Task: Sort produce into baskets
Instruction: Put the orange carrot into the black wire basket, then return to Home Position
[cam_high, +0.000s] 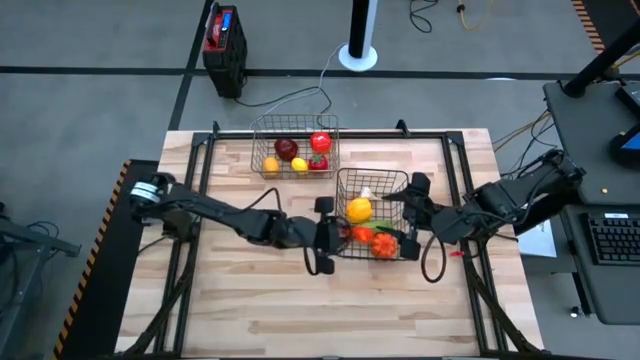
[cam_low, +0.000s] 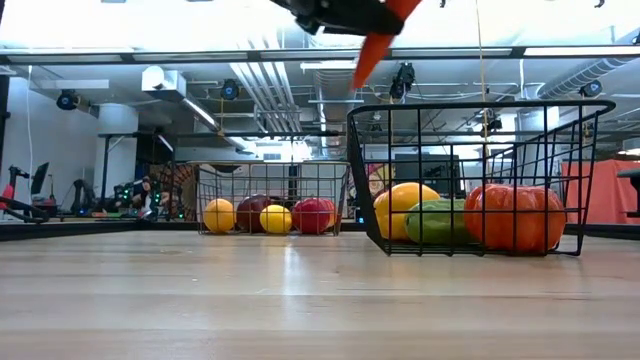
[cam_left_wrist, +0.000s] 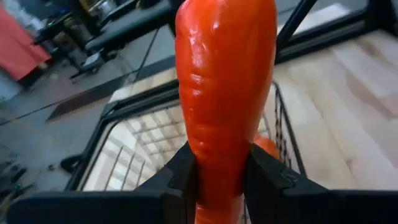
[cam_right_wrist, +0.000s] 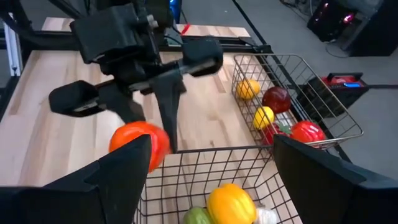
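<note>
My left gripper (cam_high: 345, 236) is shut on an orange carrot (cam_left_wrist: 225, 93), held above the left rim of the near wire basket (cam_high: 372, 171). In the low view the carrot (cam_low: 375, 48) slants down over that basket (cam_low: 470, 150). Inside lie a yellow pepper (cam_high: 358, 209), white garlic (cam_high: 366, 192), a green cucumber (cam_low: 435, 220) and an orange-red piece (cam_high: 385, 246). The far basket (cam_high: 293, 117) holds red, dark red, yellow and orange pieces. My right gripper (cam_high: 416, 215) is open at the near basket's right end; its fingers stand wide apart in the right wrist view (cam_right_wrist: 205, 186). My left gripper pinches the carrot's two sides (cam_left_wrist: 221, 168) between its two fingers (cam_left_wrist: 183, 171). The carrot runs lengthwise out ahead of the fingers. It is lifted clear of the table, tilted, with its pointed end (cam_low: 357, 82) lowest, just above the basket's rim.
The two baskets stand close together at the table's middle and far side. A red-and-black box (cam_high: 224, 40) and a white pole base (cam_high: 358, 52) stand on the floor beyond the table. The near half of the wooden table (cam_high: 300, 310) is bare.
</note>
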